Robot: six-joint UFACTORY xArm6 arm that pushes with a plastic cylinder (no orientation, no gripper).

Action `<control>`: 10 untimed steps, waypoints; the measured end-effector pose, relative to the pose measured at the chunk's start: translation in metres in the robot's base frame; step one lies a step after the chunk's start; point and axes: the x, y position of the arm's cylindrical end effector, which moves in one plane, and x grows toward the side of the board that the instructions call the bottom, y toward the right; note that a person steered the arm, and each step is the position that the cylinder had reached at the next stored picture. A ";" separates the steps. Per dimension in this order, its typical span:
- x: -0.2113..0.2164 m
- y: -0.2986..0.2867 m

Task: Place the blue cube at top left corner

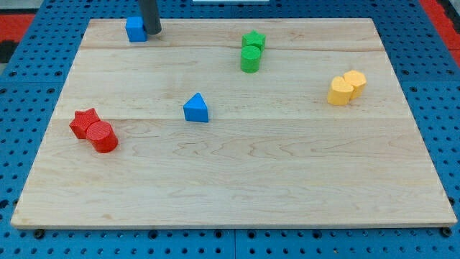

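Note:
The blue cube [135,29] sits near the top left corner of the wooden board [287,180]. My tip [152,31] is at the cube's right side, touching or almost touching it. The dark rod rises from there out of the view's top.
A blue triangular block [195,108] lies left of the board's middle. A red star [85,123] and a red cylinder [103,137] sit together at the left. A green star [254,40] and green cylinder [250,60] are at top centre. Two yellow blocks [346,88] sit at the right.

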 end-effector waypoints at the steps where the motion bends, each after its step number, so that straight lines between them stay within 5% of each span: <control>1: 0.017 0.004; 2: 0.036 0.000; 5: -0.010 -0.022; 8: 0.034 -0.029; 10: 0.008 -0.047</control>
